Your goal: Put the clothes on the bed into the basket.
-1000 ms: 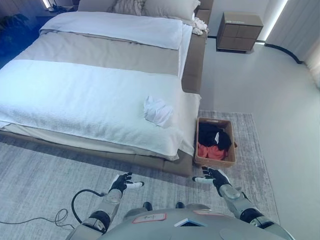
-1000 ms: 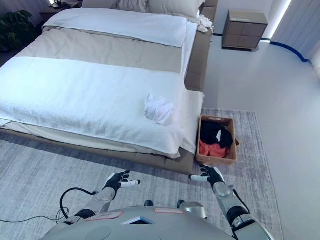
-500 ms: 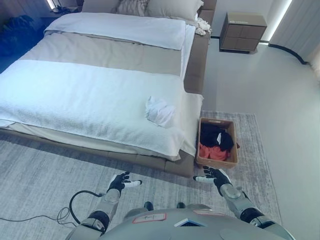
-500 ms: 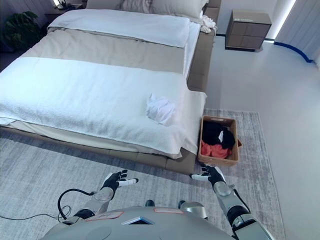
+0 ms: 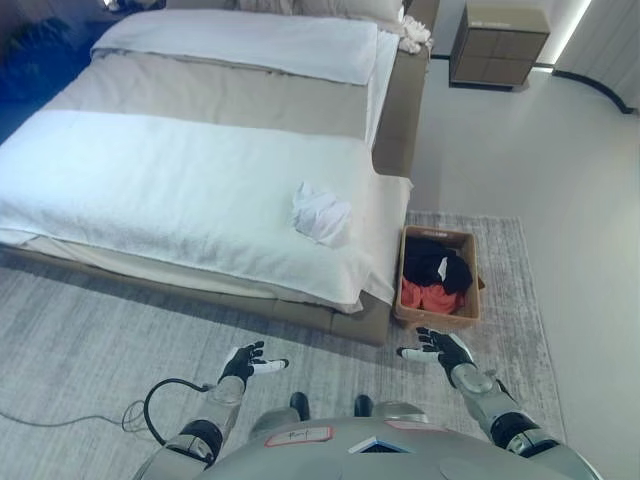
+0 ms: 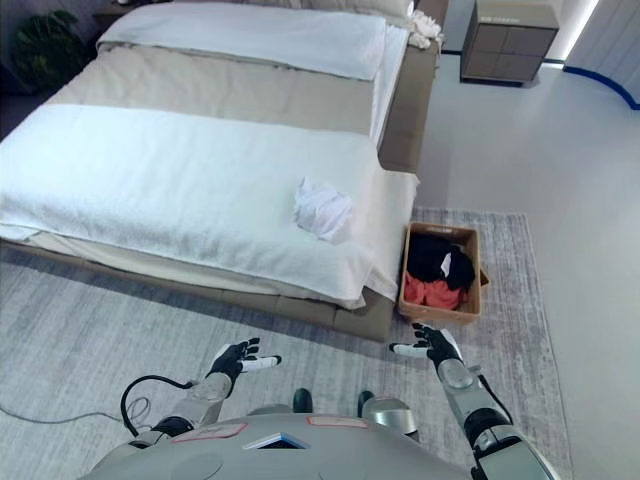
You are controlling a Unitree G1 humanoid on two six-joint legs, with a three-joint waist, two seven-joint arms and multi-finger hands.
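A crumpled white cloth garment (image 5: 321, 212) lies on the wide bed with white covers and a beige band across its middle (image 5: 180, 170), near the bed's right edge, in the centre of the frame. It rests on the white blanket, apart from everything else on the bed. Just right of the bed's lower corner, a rectangular brown woven basket (image 5: 438, 318) stands on the grey woven rug (image 5: 90, 340); inside it are a black garment (image 5: 432, 264) toward the far end and a coral-red garment (image 5: 430, 296) toward the near end.

Both robot hands hover low in the frame above the rug, holding nothing. The left hand (image 5: 244, 363) sits at lower centre-left, fingers spread and relaxed, a white-tipped finger pointing right. The right hand (image 5: 441, 348) sits at lower right, just in front of the basket's near rim, fingers likewise spread wide, white tip pointing left. The 2 hands are well apart from the white garment.

At the upper right, a grey-brown bedside cabinet with drawers (image 5: 498, 44) stands on the pale floor, and a small bundle of off-white cloth (image 5: 412, 36) lies at the bed's top right corner.

The right eye view alone shows a dark green leafy plant (image 6: 45, 50) in the upper left corner; in the left eye view that corner is not legible.
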